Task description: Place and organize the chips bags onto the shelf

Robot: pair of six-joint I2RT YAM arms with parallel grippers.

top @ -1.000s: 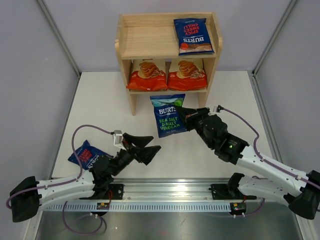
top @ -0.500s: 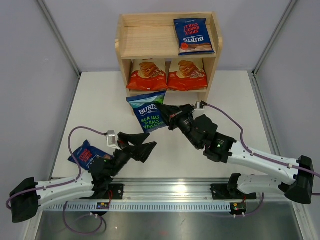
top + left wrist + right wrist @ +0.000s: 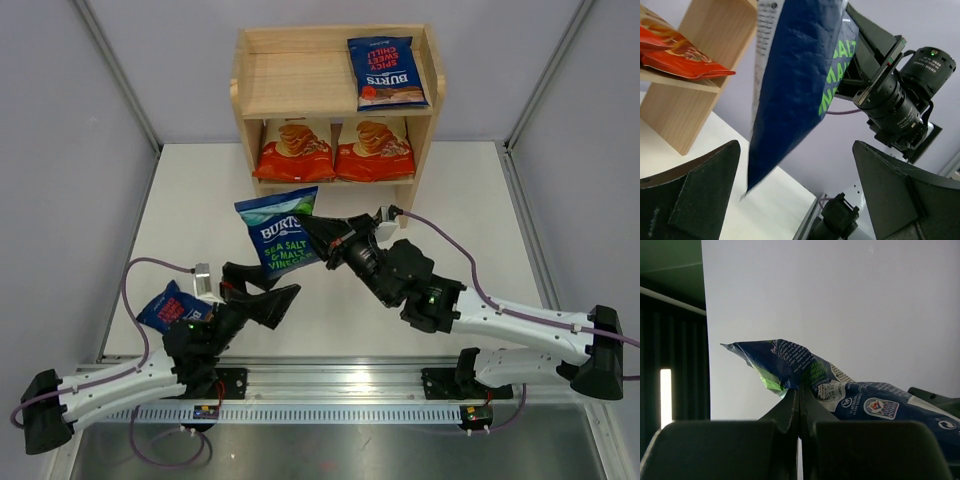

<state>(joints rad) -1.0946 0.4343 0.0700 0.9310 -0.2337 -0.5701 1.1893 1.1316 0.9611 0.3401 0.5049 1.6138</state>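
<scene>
My right gripper (image 3: 320,233) is shut on the edge of the green-lettered dark blue Burts bag (image 3: 277,232), which hangs in the air in front of the shelf (image 3: 290,80). In the right wrist view the closed fingertips (image 3: 799,390) pinch the bag's side edge. My left gripper (image 3: 272,292) stands open just below and in front of that bag. The bag (image 3: 795,85) hangs above its spread fingers (image 3: 796,150). A red-accented Burts bag (image 3: 167,308) lies on the table beside the left arm. Another Burts bag (image 3: 386,72) lies on the top tier's right side. Two cream-and-orange bags (image 3: 295,150) (image 3: 373,150) fill the lower tier.
The left half of the shelf's top tier is bare wood. Grey walls close in the white table (image 3: 200,200) on both sides. The arms' base rail (image 3: 340,385) runs along the near edge. In the left wrist view the shelf's side panel (image 3: 710,35) stands at the left.
My right arm has carried the green-lettered bag to the left, tilting it. The left arm has risen a little with its jaws still open.
</scene>
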